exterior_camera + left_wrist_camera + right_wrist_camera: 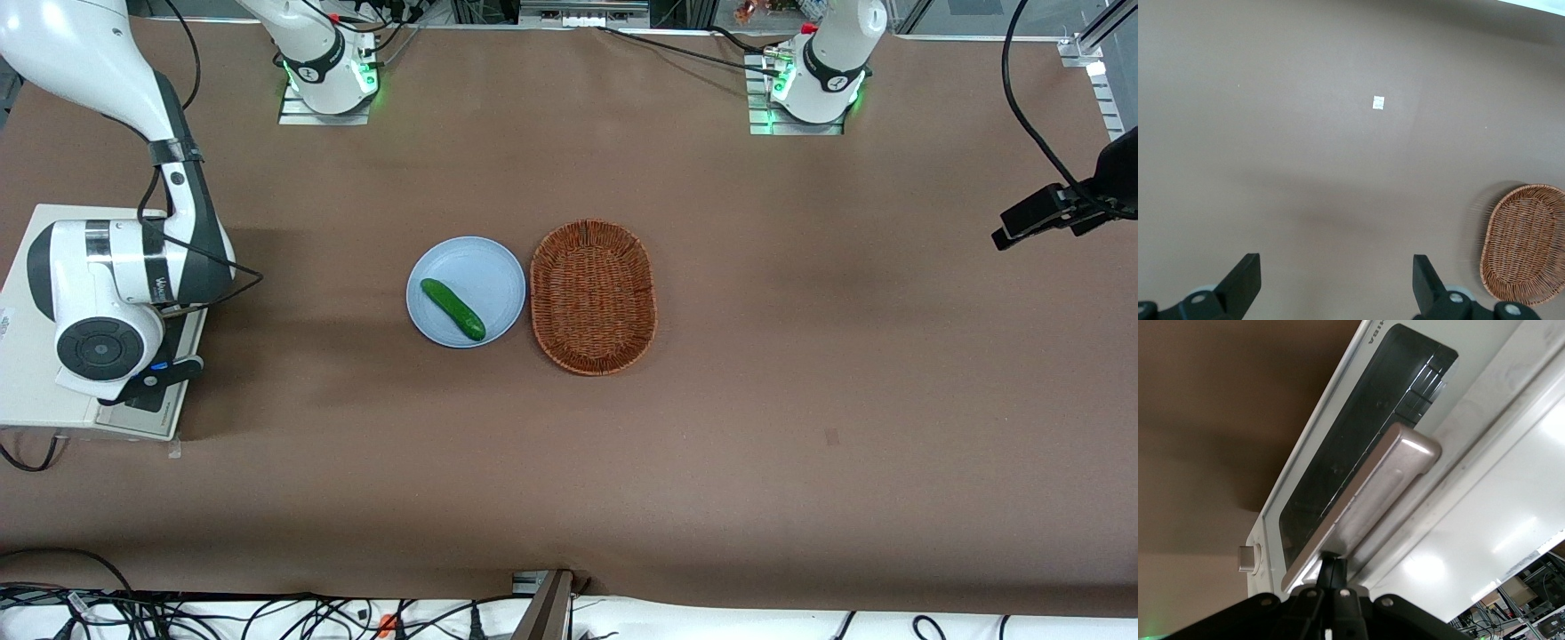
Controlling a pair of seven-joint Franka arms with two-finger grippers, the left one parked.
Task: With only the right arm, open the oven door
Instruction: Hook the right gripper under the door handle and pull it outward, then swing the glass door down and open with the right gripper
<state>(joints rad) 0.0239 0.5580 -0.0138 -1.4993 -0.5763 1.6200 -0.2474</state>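
Right arm's hand (1332, 577), grip state unclear, sits at the oven door (1358, 460) handle (1368, 493).

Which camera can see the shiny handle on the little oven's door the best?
The right wrist view: the silver handle fills it, lying along the oven door's dark glass, with the gripper right at it. In the front view the right arm hides the door. The left wrist view shows only table and a basket.

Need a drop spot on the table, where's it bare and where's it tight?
Bare: brown table from the wicker basket toward the parked arm's end, and the strip nearer the front camera. Tight: plate with cucumber abuts the basket; gripper at the oven door handle.
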